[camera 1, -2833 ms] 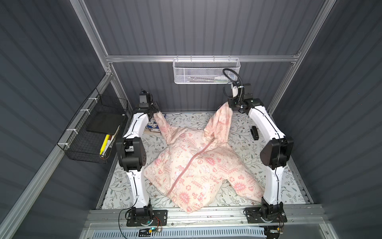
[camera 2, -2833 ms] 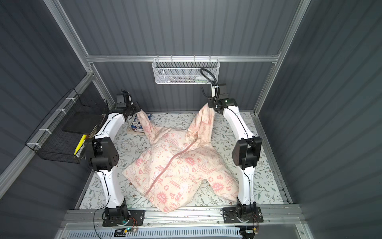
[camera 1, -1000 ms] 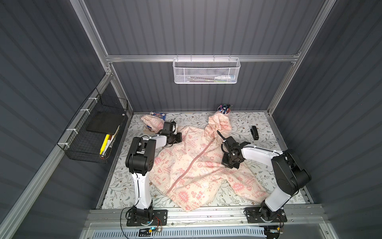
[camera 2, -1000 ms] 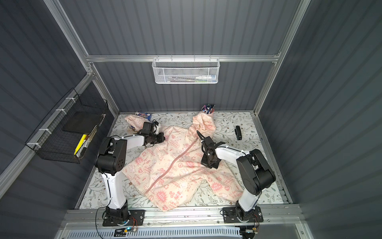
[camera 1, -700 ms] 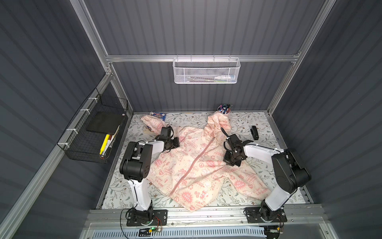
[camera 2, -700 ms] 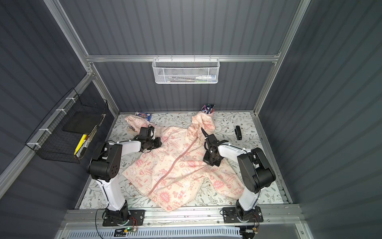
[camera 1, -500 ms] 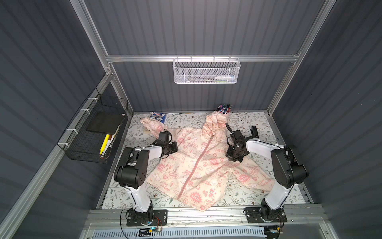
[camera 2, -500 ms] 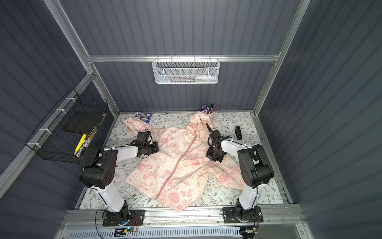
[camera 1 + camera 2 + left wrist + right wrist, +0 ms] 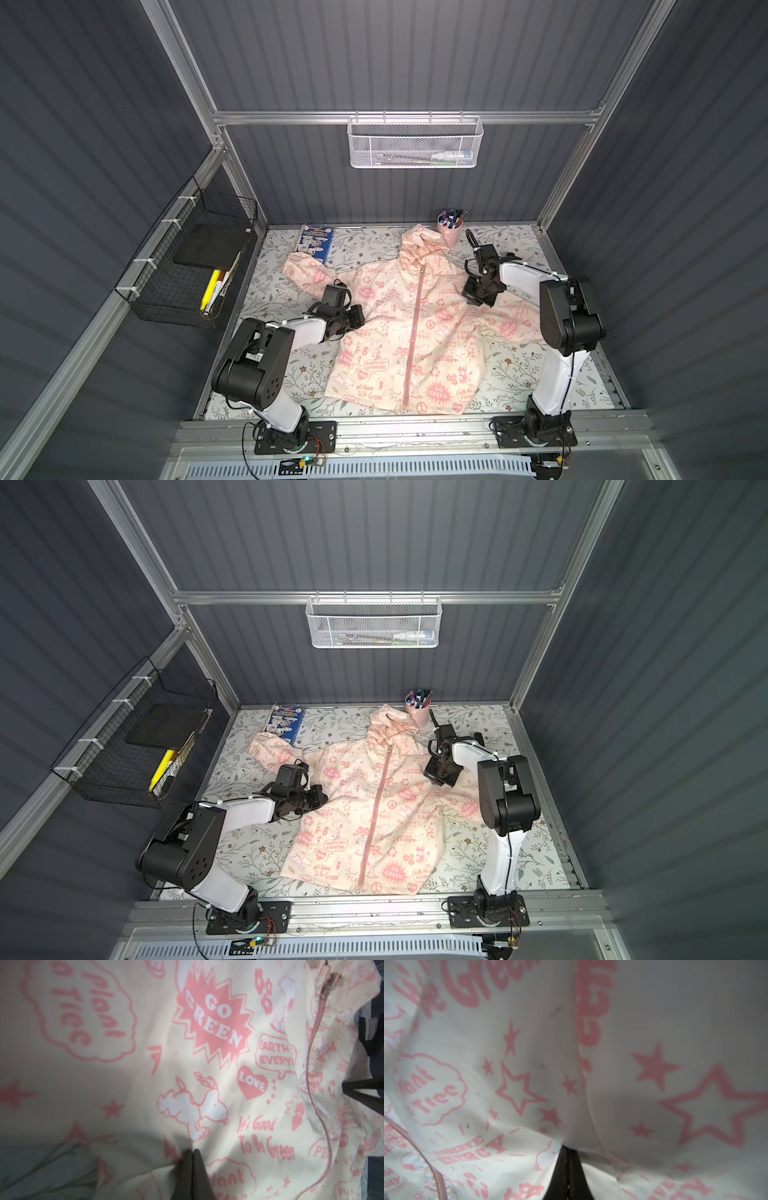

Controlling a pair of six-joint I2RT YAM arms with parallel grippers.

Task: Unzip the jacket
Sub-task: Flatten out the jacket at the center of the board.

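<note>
The jacket (image 9: 386, 345), cream with pink prints, lies flat and face up on the floral table, hood toward the back wall. Its pink zipper (image 9: 415, 328) runs closed down the middle, with the metal pull (image 9: 327, 987) up at the collar. My left gripper (image 9: 359, 318) is low at the jacket's left shoulder, and its shut black fingers (image 9: 192, 1150) pinch puckered fabric. My right gripper (image 9: 473, 297) sits at the opposite shoulder, shut on a fold of fabric (image 9: 568, 1148). Both top views show the same layout: jacket (image 9: 357, 825), left gripper (image 9: 322, 793), right gripper (image 9: 434, 777).
A pink cup of pens (image 9: 449, 230) stands just behind the hood. A blue booklet (image 9: 316, 245) lies at the back left near the left sleeve. A black wire basket (image 9: 195, 266) hangs on the left wall and a white mesh basket (image 9: 415, 143) on the back rail.
Both arms have come down from holding the jacket up high and turned it. It now lies straighter and more spread out.
</note>
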